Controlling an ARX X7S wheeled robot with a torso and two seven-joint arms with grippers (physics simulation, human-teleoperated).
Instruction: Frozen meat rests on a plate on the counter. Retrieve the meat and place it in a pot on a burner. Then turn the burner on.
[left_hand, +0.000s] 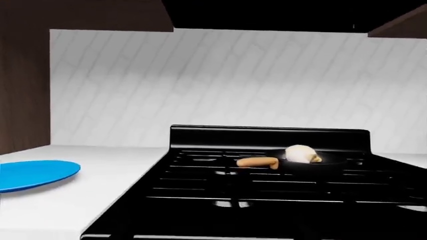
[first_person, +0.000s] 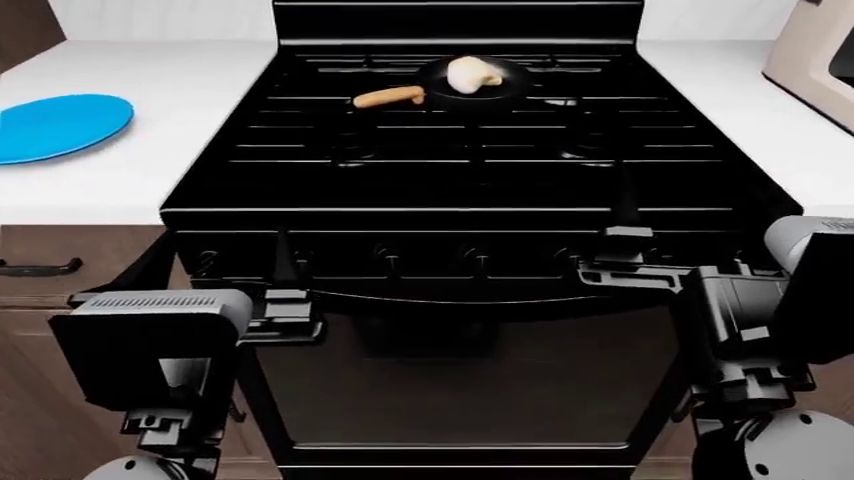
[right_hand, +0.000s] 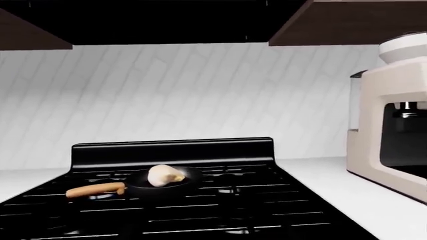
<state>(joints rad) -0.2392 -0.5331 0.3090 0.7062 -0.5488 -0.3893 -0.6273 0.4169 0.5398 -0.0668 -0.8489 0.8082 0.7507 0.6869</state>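
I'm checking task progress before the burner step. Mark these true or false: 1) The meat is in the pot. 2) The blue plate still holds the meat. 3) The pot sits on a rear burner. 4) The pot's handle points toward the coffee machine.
1) True: the frozen meat lies in the pot.
2) False: the plate is bare.
3) True: it sits at the back of the stove.
4) False: the handle points toward the plate, away from the coffee machine.
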